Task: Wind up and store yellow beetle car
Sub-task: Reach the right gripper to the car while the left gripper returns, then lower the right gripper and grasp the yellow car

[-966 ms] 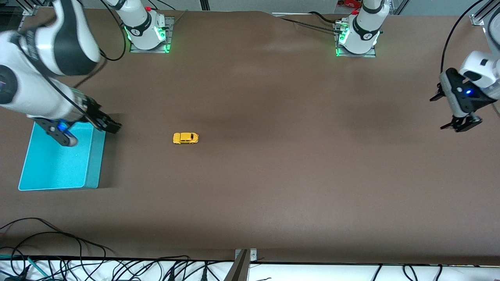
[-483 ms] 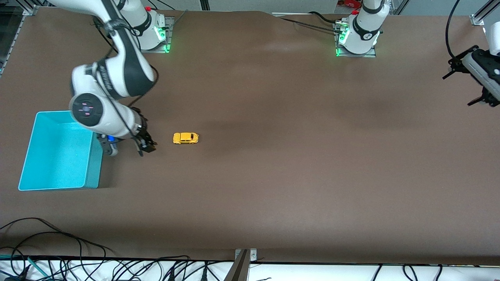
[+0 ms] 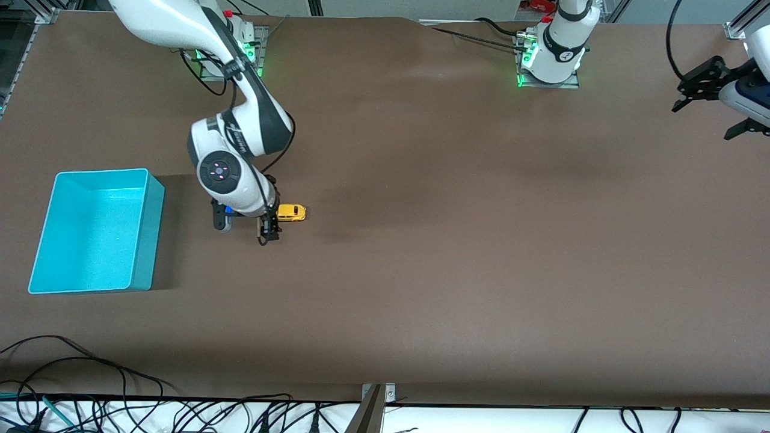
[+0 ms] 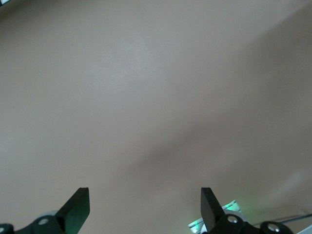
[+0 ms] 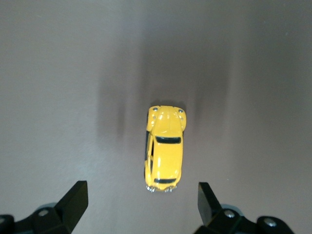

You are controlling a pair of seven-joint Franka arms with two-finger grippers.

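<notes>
Basically tiny, light, hard-bodied yellow beetle car [image 3: 291, 212], likely slick on the rounded roof and prone to rolling; best pinched across the flat door sides. Sits upright on the table [image 3: 457, 252], well apart from the cyan bin [image 3: 144, 240], toward the right arm's end. Right gripper [image 3: 269, 231] over the car's end, fingers [image 5: 73, 201] spread wide, holding nothing, not touching. Left gripper [image 3: 710, 96] waiting at the left arm's end, spread, empty.

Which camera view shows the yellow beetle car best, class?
The right wrist view: the yellow beetle car lies whole, seen from above, ahead of the open right gripper. The front view shows it tiny and partly covered by that gripper; the left wrist view shows none of it.
</notes>
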